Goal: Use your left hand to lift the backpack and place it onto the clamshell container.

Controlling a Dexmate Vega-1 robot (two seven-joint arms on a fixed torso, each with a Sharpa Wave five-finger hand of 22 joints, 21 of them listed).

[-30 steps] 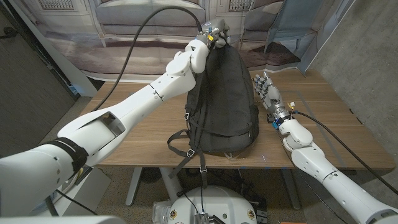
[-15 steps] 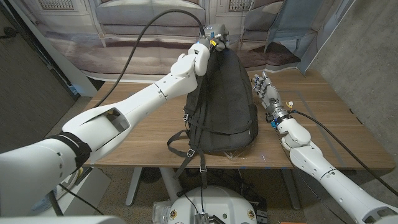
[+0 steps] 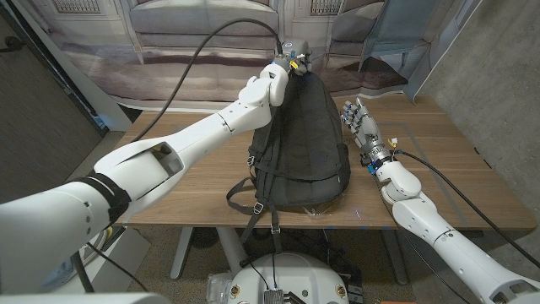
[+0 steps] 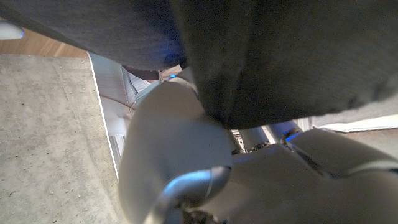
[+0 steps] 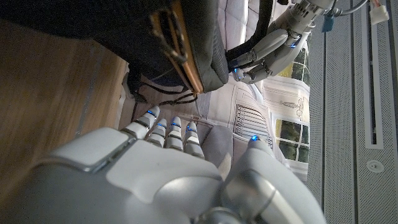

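1. My left robot hand (image 3: 291, 57) is clenched on the top of the black backpack (image 3: 302, 139), at what I take to be its carry handle. The right wrist view shows its fingers curled around the pack's upper edge.

2. The backpack's top is held up. Its base looks to be down near the front of the tabletop (image 3: 439, 169), with the straps (image 3: 251, 196) trailing over the edge towards me.

3. I judge the step in hand to be the lowering. I want to go on lowering the pack's top with its base on the table, keeping the grasp tight so the handle does not slide through the fingers.

4. I cannot make out the clamshell container anywhere. It may be hidden behind or under the pack, so I must find it before I let go.

5. I mean to keep lowering the pack slowly and centre its base on the lid, since a light container can skid or crush.

6. My right robot hand (image 3: 361, 123) is released, fingers spread, standing just beside the pack's right flank. I would keep it clear of the swing.

7. Whether the backpack holds anything I cannot tell; it appears zipped.
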